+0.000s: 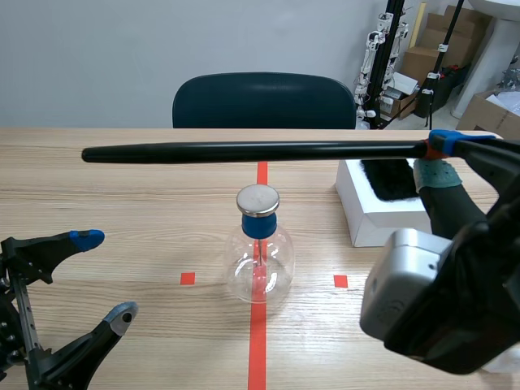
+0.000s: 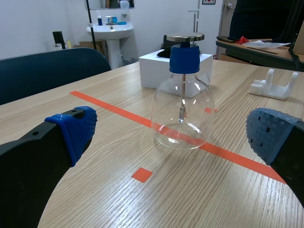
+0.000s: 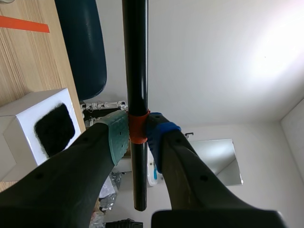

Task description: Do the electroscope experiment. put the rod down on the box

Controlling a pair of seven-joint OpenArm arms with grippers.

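A long black rod (image 1: 244, 151) hangs level above the table, its free end reaching left past the electroscope. My right gripper (image 1: 436, 158) is shut on the rod near its orange band (image 3: 138, 128), as the right wrist view also shows on the rod (image 3: 135, 61). The electroscope (image 1: 258, 248), a clear glass flask with a blue stopper and a metal disc, stands on the red tape line under the rod; it also stands ahead of my left gripper in the left wrist view, electroscope (image 2: 182, 99). The white box (image 1: 382, 203) with a black fur pad lies below the right gripper. My left gripper (image 1: 101, 276) is open, low at the left.
A dark blue chair (image 1: 262, 101) stands behind the table's far edge. Cardboard boxes and stands (image 1: 422, 57) fill the back right. A white plastic holder (image 2: 275, 85) lies on the table beyond the flask in the left wrist view.
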